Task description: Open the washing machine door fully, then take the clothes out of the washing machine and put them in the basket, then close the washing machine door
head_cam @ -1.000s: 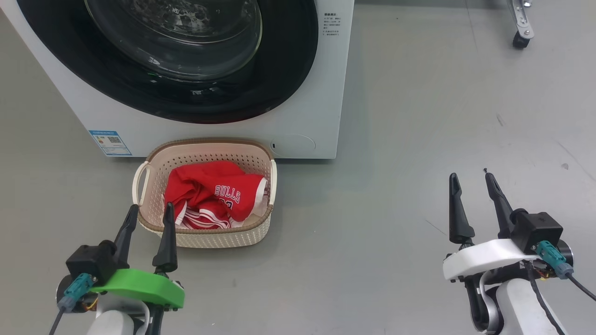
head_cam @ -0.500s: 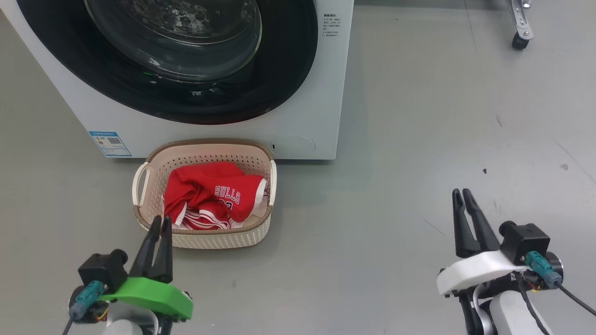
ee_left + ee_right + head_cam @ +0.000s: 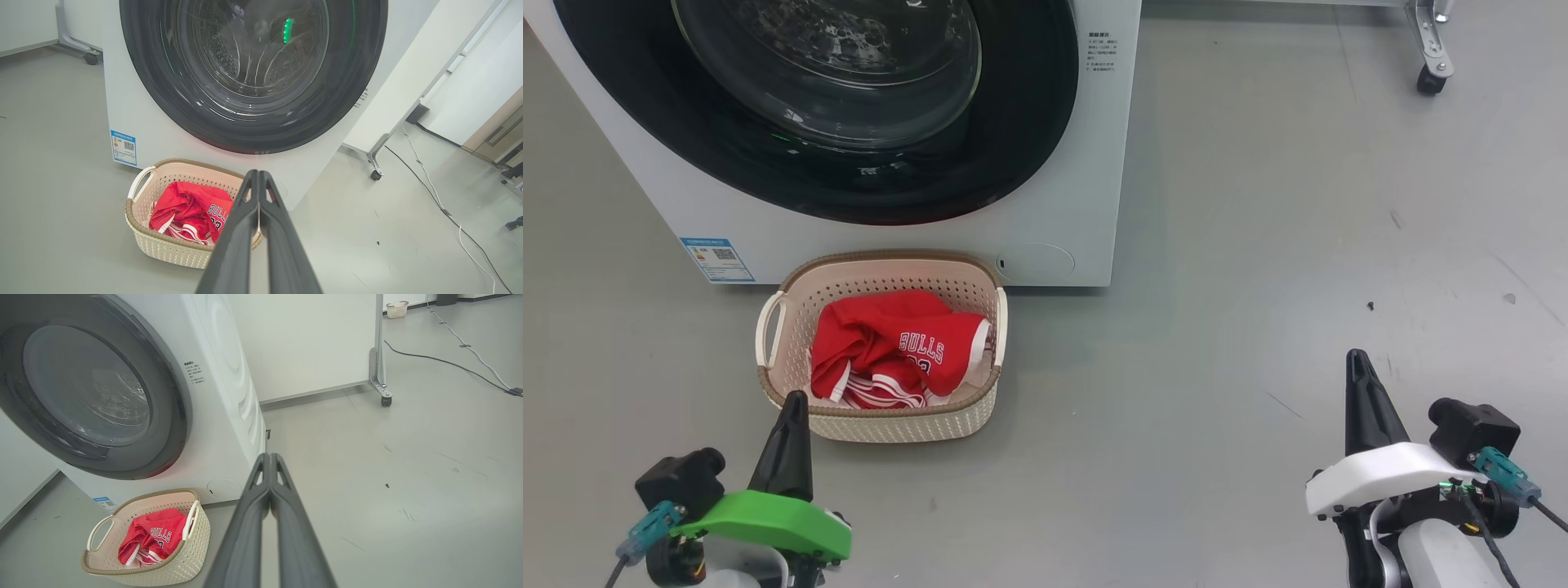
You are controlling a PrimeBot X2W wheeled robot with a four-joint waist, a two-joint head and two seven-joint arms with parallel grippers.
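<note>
The white washing machine (image 3: 1094,163) stands ahead with its black-rimmed glass door (image 3: 849,106) shut flat against the front. On the floor in front sits the cream basket (image 3: 882,420), and the red BULLS jersey (image 3: 898,347) lies inside it. My left gripper (image 3: 794,398) is shut and empty, low at the left, just short of the basket's near rim. My right gripper (image 3: 1356,358) is shut and empty over bare floor at the right. The basket (image 3: 163,245) and door (image 3: 253,73) show past the left fingers (image 3: 245,228); the basket (image 3: 171,563) shows beside the right fingers (image 3: 253,522).
A caster leg of a white panel (image 3: 1427,49) stands at the far right. Cables (image 3: 433,196) run across the grey floor to the right of the machine. A small dark speck (image 3: 1370,305) lies on the floor ahead of my right gripper.
Both grippers went from open to shut and drew back toward me and lower. The head camera tilted slightly, shifting the whole picture down.
</note>
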